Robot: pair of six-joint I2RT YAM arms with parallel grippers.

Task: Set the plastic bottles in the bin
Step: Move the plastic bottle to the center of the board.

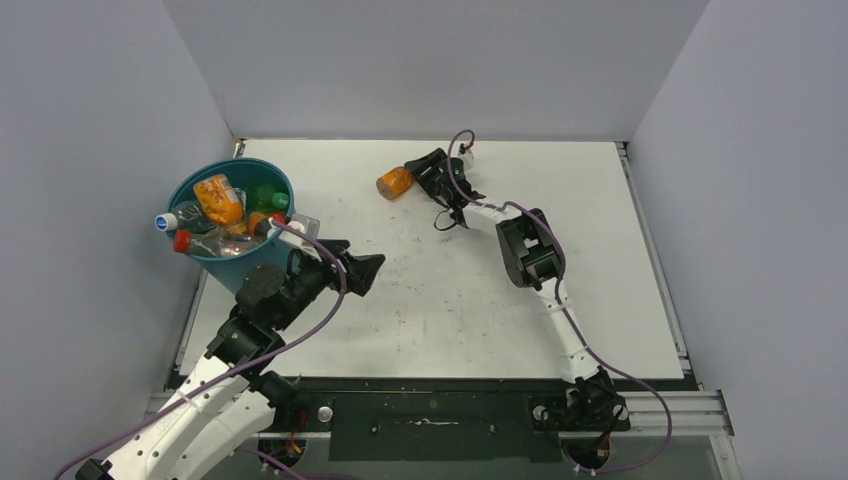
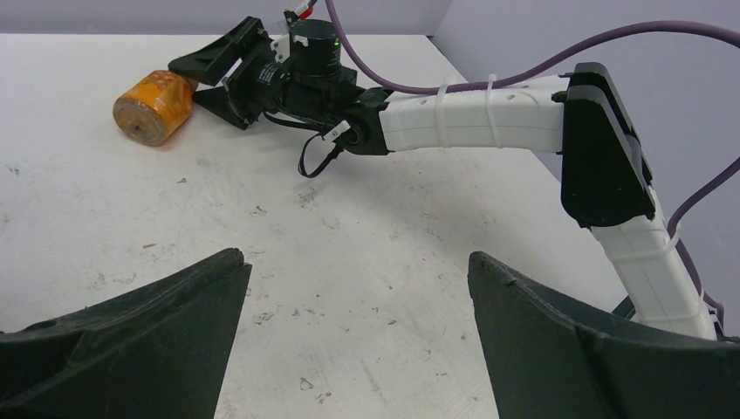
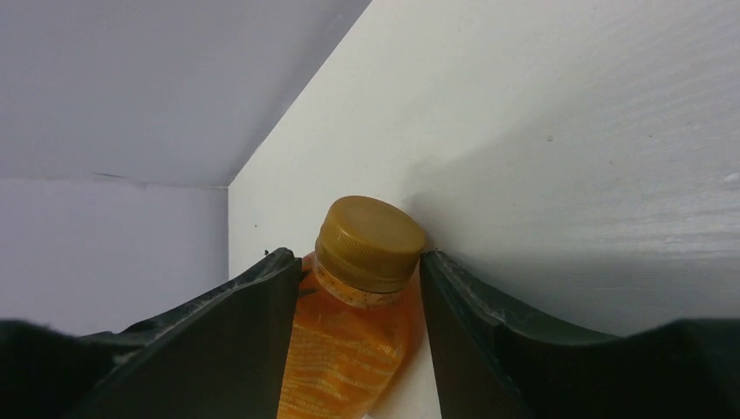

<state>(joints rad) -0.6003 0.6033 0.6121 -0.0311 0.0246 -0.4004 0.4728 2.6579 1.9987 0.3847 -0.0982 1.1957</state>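
One orange-filled bottle [image 1: 395, 182] with a brown cap lies on the white table at the far middle. My right gripper [image 1: 414, 172] is down at it, and in the right wrist view both fingers press the sides of the bottle [image 3: 349, 340] just below its cap, so my right gripper [image 3: 353, 256] is closing on it. The teal bin [image 1: 235, 268] stands at the far left, holding several bottles: an orange one [image 1: 218, 198], a green one [image 1: 265, 197] and clear ones. My left gripper [image 1: 370, 270] is open and empty beside the bin, over bare table [image 2: 356, 260].
The left wrist view shows the right arm [image 2: 489, 118] stretched across the table and the orange bottle [image 2: 153, 105] at its gripper. Grey walls close the table at the back and both sides. A black rail runs along the near edge.
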